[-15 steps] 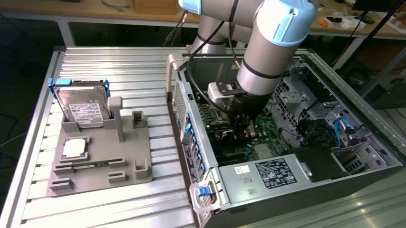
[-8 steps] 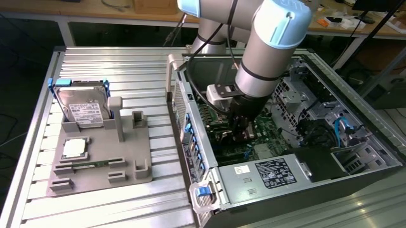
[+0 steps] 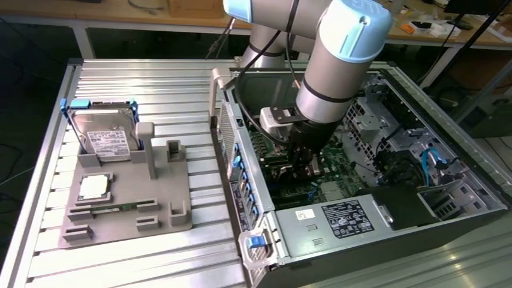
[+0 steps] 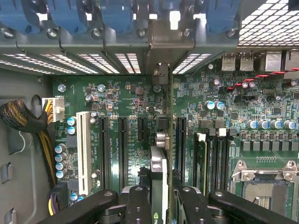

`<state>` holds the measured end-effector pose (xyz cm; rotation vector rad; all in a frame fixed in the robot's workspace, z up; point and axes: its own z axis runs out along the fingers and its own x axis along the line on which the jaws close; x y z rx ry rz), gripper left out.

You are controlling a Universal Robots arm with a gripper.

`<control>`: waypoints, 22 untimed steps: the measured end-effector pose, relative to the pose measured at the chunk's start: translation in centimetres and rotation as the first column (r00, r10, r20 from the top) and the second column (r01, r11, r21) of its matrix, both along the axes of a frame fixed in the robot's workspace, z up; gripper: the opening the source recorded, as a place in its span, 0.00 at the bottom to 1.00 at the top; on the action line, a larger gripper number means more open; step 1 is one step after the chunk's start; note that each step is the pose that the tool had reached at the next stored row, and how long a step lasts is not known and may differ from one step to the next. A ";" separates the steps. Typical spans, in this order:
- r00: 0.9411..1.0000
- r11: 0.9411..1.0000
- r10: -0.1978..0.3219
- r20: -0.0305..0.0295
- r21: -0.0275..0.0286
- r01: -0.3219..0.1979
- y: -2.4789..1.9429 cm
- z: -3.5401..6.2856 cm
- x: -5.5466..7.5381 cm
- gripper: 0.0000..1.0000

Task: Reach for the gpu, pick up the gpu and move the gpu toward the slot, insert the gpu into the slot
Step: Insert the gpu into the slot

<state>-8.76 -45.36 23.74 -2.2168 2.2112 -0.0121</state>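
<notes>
Black fingers [image 4: 140,205] of the gripper [image 4: 161,205] stand closest to the wrist camera; the jaws pinch the gpu [image 4: 160,177] from both sides, so the thin card is seen edge-on between them, upright over the motherboard [image 4: 126,98]; its metal end reaches to the rear wall of the case, where the blue clips [image 4: 117,14] sit in a row; the card stands in line with one of the long black slots [image 4: 180,140], but whether it is already seated in it I cannot tell. On the exterior view the arm [image 3: 336,66] goes down into the open computer case [image 3: 448,198], and the gripper [image 3: 306,161] is low above the board; on that view's left, well apart from the case, a grey holder tray [image 3: 160,204] lies on the table [image 3: 200,258]; a silver hard drive [image 3: 104,135] leans upright in the tray.
</notes>
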 end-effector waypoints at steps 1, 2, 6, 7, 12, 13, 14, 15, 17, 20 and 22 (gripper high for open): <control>1.000 1.000 0.000 0.000 0.000 0.000 0.00 0.00 0.0 0.27; 1.000 1.000 0.000 0.000 0.000 0.000 0.00 0.00 0.0 0.27; 1.000 1.000 0.000 0.000 0.000 0.000 0.00 0.00 0.0 0.27; 1.000 1.000 0.000 0.000 0.000 0.000 0.00 0.00 0.0 0.27; 1.000 1.000 0.000 0.000 0.000 0.000 0.00 0.01 0.0 0.34; 1.000 1.000 0.000 0.000 0.000 0.000 0.00 -0.01 0.0 0.34; 1.000 1.000 0.000 0.000 0.000 0.000 0.00 -0.01 0.0 0.34; 1.000 1.000 0.000 0.000 0.000 0.000 0.00 0.00 0.0 0.34; 1.000 1.000 -0.001 0.000 0.000 0.001 0.18 0.48 -0.3 0.34; 1.000 1.000 -0.002 0.000 0.000 0.002 0.31 3.12 -0.3 0.34; 1.000 1.000 -0.001 0.000 0.000 0.001 0.39 4.39 -0.3 0.34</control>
